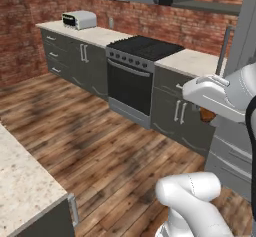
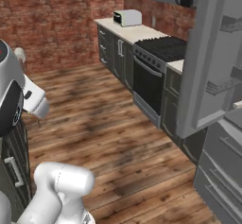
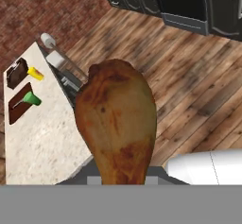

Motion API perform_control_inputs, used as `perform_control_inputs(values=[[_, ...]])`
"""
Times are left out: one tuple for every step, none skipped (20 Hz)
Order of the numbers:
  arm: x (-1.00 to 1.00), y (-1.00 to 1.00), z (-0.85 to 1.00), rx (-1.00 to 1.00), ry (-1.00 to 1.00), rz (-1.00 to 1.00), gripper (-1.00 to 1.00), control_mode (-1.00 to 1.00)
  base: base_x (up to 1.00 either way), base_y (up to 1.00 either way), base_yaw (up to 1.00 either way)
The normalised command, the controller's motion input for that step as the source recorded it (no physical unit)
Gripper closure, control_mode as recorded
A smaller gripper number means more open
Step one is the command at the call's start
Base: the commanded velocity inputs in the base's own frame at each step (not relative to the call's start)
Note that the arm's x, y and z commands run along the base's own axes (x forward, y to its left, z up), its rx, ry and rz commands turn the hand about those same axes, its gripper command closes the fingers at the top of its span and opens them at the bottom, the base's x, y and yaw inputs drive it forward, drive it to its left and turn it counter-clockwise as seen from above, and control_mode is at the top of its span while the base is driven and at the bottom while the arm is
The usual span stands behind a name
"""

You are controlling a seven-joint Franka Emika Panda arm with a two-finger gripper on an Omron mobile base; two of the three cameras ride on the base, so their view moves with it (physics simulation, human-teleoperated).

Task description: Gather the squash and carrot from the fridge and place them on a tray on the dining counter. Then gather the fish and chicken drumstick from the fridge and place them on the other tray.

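In the hand view I start at the left, where the dining counter lies with two dark trays near its far end; beside one is something yellow, beside the other something green, too small for me to name. I cannot say which tray is meant for the meat, and dropping it on the wrong one is my first worry. In the middle of this view the chicken drumstick hangs big and close, gripped at its narrow end by the gripper, whose fingers are closed tight on it. It is carried in the air above the wooden floor, well apart from the counter. The hold is on the thin, rounded bone end, so I judge the heavy part could swing or slip out if I turn the base fast. In the left base view a bit of the brown drumstick shows under the white hand, in front of the dark cabinets. Further right, in the right base view, the fridge door stands open; I could clip it while I drive away.
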Motion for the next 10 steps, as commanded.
perform_control_inputs(values=[[0.0,0.0,0.0,0.0,0.0,0.0,1.0,1.0,-0.16,0.0,0.49],[0.0,0.0,0.0,0.0,0.0,0.0,1.0,1.0,-0.19,0.0,0.5],[0.0,0.0,0.0,0.0,0.0,0.0,1.0,1.0,-0.14,0.0,0.49],[0.0,0.0,0.0,0.0,0.0,0.0,1.0,1.0,-0.12,0.01,0.5],[0.0,0.0,0.0,0.0,0.0,0.0,1.0,1.0,-0.08,0.05,0.5],[0.0,0.0,0.0,0.0,0.0,0.0,1.0,1.0,-0.08,0.09,0.5],[0.0,0.0,0.0,0.0,0.0,0.0,1.0,1.0,-0.11,0.15,0.49],[0.0,0.0,0.0,0.0,0.0,0.0,1.0,1.0,-0.14,0.19,0.48],[0.0,0.0,0.0,0.0,0.0,0.0,1.0,1.0,-0.17,0.22,0.48],[0.0,0.0,0.0,0.0,0.0,0.0,1.0,1.0,-0.24,0.25,0.48]])
